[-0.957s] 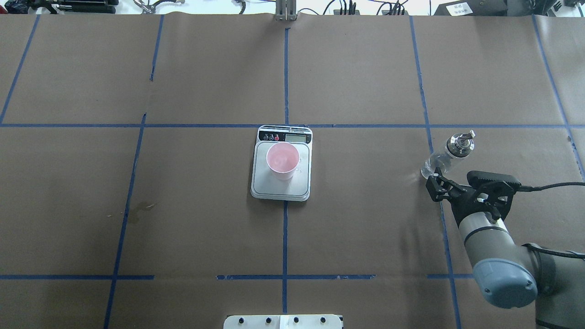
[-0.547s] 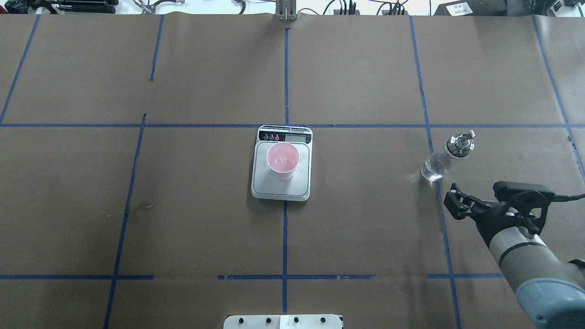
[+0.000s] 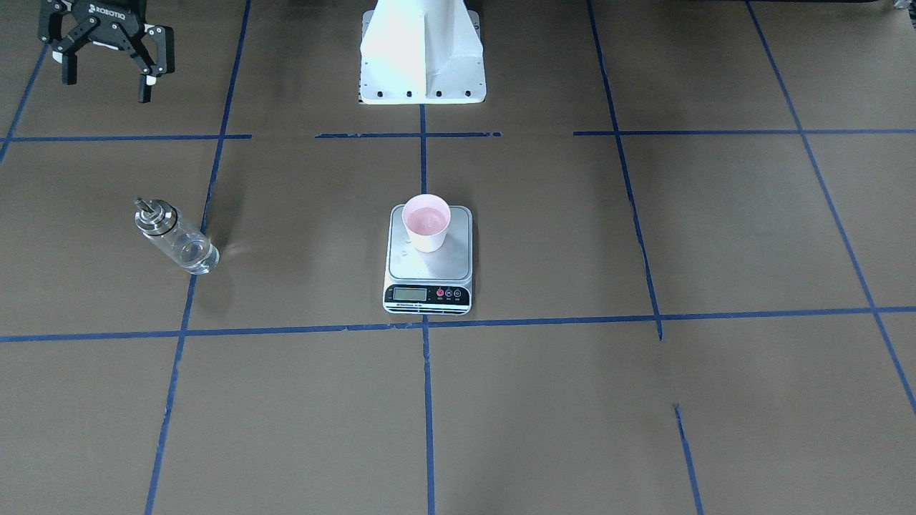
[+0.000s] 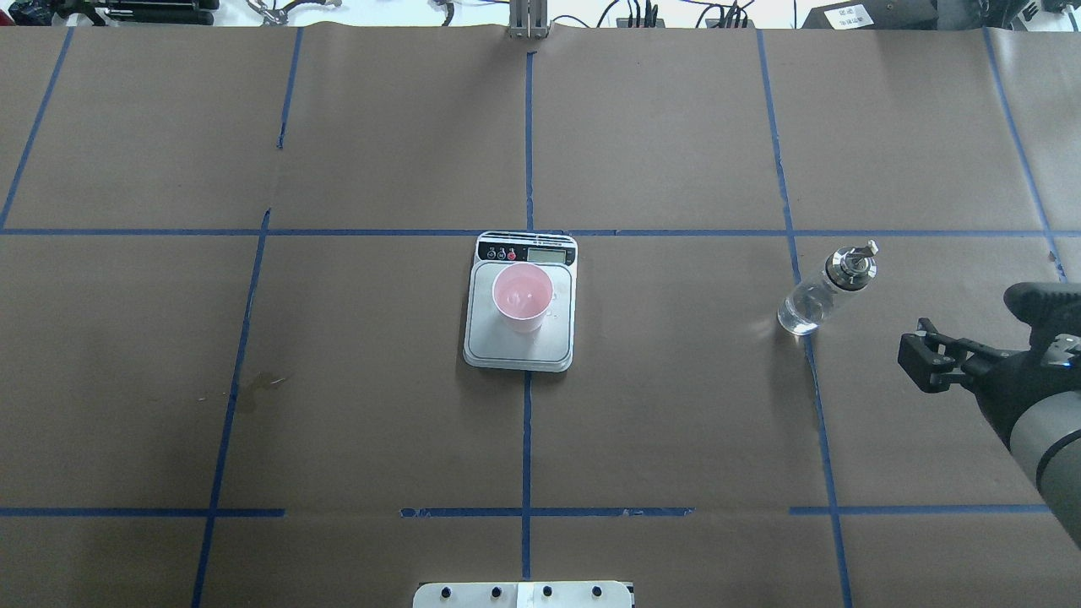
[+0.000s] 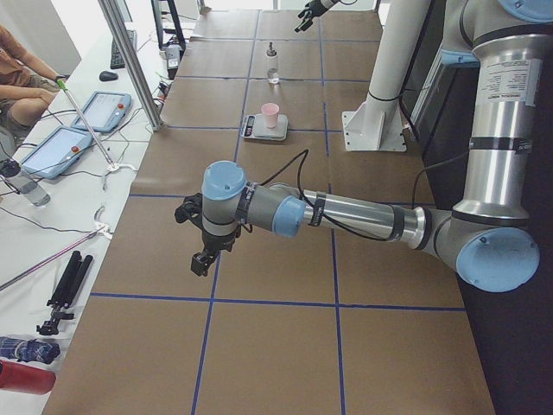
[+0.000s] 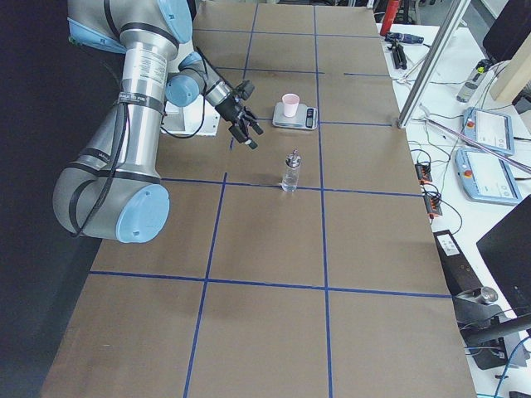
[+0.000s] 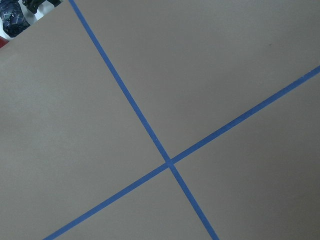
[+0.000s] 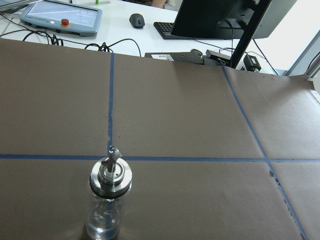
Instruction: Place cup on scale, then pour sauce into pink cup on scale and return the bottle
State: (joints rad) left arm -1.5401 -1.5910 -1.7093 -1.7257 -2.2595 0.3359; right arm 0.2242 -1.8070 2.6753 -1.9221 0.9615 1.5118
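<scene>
Brown-papered bench point(image 3: 644, 400), blue tape grid point(image 3: 422, 325). On scale point(image 3: 429, 270) sat pink cup point(image 3: 426, 223), well left of right gripper point(image 3: 106, 79); bottle point(image 3: 175, 239) stood free ahead of it, jaws spread, empty. Task prob. done. Couldn't tell re left gripper point(image 5: 200, 258).

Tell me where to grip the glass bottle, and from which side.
Grip the clear glass cylindrical bottle around its straight round body, below the shiny silver cap, coming in level from the robot's side, where the open right pincer is. It stands upright; the cap and thin spout look too uneven to hold.
</scene>
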